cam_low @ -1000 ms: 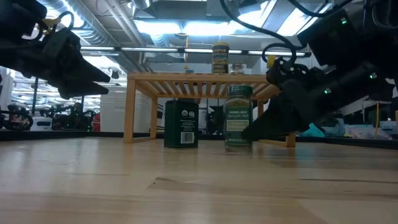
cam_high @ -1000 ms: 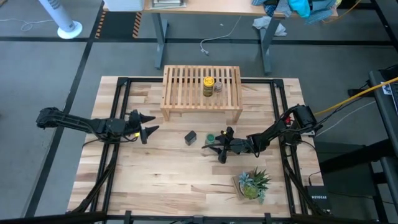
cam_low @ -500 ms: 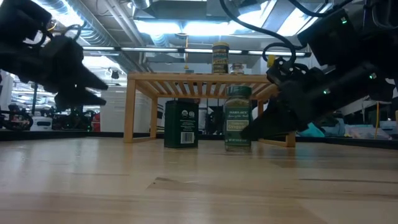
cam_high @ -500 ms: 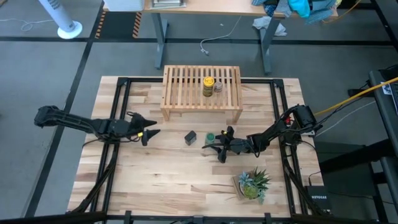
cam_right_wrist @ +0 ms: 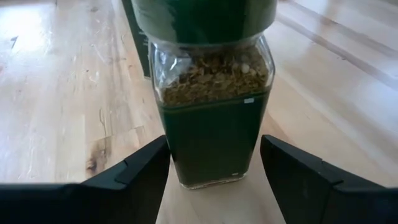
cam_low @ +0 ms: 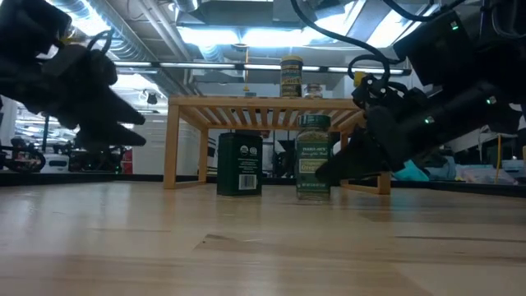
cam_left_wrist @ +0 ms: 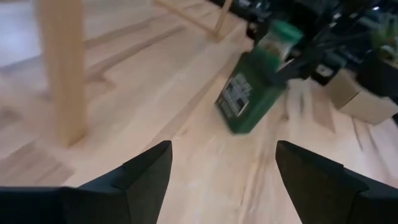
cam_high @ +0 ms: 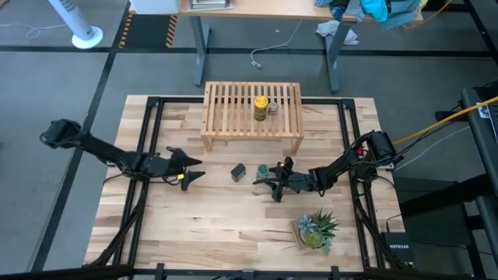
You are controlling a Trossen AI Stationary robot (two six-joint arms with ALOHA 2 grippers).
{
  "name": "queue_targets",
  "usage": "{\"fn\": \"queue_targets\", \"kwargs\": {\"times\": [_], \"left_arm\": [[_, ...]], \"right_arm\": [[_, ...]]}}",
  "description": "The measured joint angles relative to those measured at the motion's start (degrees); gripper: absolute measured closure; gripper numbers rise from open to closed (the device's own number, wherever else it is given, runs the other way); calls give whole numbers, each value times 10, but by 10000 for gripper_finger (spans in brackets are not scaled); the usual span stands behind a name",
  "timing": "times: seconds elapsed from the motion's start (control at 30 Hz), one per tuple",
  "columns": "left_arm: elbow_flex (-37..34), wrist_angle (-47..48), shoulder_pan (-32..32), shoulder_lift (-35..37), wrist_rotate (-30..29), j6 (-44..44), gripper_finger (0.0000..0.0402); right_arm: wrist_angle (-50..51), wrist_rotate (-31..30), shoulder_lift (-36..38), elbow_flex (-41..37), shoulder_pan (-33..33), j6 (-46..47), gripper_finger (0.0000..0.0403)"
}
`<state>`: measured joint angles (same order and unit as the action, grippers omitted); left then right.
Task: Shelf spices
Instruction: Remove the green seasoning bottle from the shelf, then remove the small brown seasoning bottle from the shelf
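Note:
A green-lidded jar (cam_high: 264,170) stands upright on the table in front of the shelf (cam_high: 233,117), between the fingers of my right gripper (cam_right_wrist: 214,146). Just left of it, a black tin (cam_high: 239,172) also rests on its base. Up on the shelf's slats stand a yellow-lidded jar (cam_high: 261,107) and a small grey-topped jar (cam_high: 273,109). My left gripper (cam_high: 201,169) hovers open above the table, left of the tin and pointing at it (cam_left_wrist: 249,87). My right gripper holds the green-lidded jar's glass body low down (cam_right_wrist: 163,149), one finger on each of two opposite sides. The fingers come from the table's right, slanting a little downward. The jar is upright with its base on the table (cam_low: 314,196).
A small potted plant (cam_high: 315,229) sits near the front right, in front of my right arm. The shelf's legs (cam_low: 172,144) stand just beyond the tin and jar. Bare tabletop (cam_high: 202,225) lies at the front left.
My left gripper has moved toward the table's front, sinking a little and tipping downward, and has stayed open.

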<state>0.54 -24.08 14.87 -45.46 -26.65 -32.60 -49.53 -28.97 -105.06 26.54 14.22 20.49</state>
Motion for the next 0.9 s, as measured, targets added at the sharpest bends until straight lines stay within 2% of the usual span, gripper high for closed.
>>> {"fn": "queue_targets", "kwargs": {"times": [0.13, 0.23, 0.47, 0.73, 0.9], "left_arm": [[6, -58, 2, -28, -1, 30, 123], [17, -89, 2, -34, -1, 53, 123], [53, -99, 2, -30, -1, 128, 123], [63, -98, 2, -30, -1, 150, 123], [63, -95, 2, -30, -1, 148, 123]], "right_arm": [[-4, 2, 4, 0, 0, 1, 150], [-4, 34, 21, 0, 0, 1, 150], [39, 43, 102, 0, 0, -37, 150], [184, -24, 224, 0, 0, -65, 150], [212, -61, 288, 0, 0, -107, 150]]}}
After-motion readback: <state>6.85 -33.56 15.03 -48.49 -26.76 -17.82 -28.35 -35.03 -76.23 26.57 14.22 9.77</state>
